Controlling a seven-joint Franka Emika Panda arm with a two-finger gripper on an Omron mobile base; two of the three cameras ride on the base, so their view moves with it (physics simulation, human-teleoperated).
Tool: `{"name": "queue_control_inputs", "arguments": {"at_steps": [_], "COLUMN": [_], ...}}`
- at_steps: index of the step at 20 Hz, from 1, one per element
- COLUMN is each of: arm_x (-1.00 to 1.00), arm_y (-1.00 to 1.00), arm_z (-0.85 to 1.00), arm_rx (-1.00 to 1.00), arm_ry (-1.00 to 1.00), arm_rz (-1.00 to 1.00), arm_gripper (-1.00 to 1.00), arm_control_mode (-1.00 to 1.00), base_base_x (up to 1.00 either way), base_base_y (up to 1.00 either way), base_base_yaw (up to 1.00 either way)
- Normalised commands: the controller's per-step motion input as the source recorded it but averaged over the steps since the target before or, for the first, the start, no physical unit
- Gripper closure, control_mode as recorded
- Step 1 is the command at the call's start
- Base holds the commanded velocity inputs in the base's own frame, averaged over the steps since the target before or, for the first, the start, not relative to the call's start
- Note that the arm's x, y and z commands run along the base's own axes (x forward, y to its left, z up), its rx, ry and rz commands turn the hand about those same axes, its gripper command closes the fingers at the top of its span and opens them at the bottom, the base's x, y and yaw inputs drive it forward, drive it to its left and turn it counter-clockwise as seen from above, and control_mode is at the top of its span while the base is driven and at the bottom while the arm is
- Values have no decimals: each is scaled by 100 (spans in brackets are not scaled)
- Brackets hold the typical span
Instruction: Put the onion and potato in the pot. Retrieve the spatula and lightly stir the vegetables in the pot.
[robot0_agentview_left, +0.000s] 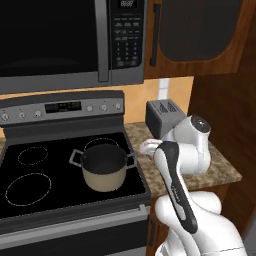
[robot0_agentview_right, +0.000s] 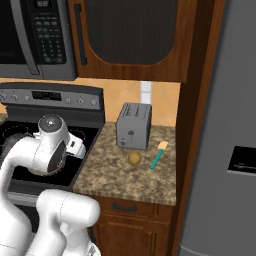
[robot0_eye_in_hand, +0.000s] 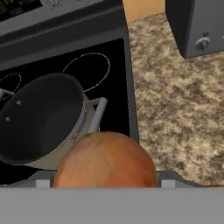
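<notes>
Black glass cooktop (robot0_agentview_left: 60, 190) with ring-marked burners, steel control panel behind, microwave (robot0_agentview_left: 70, 40) above. Right of it, a speckled granite counter (robot0_agentview_right: 125, 177) under dark wood cabinets, grey fridge door (robot0_agentview_right: 225, 150) at far right. Pot (robot0_agentview_left: 103, 170) sits on the stove's right side, near the front edge; its dark inside looks bare in the hand view. Toaster (robot0_agentview_right: 134, 126) stands at the back of the counter, potato (robot0_agentview_right: 134, 158) just in front of it, spatula (robot0_agentview_right: 159, 155) lying to its right, apart from it. Onion (robot0_eye_in_hand: 105, 162) sits big at the bottom of the hand view, pinched between the gripper (robot0_eye_in_hand: 105, 181) tips, above the stove's right edge, beside the pot rather than over it. Fingertips show on either side of the onion. In the base views the arm's own links cover the hand and onion.
</notes>
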Motion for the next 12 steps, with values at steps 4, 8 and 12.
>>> {"name": "queue_control_inputs", "arguments": {"at_steps": [4, 8, 12], "arm_x": [0, 75, 82], "arm_y": [95, 100, 54], "arm_z": [100, -3, -66], "arm_rx": [-21, -16, -15], "arm_ry": [-23, -4, -5], "arm_rz": [0, 0, 0], "arm_gripper": [100, 100, 100], "arm_control_mode": [-100, -100, -100], "base_base_x": [0, 0, 0], "base_base_y": [0, 0, 0], "base_base_yaw": [0, 0, 0]}}
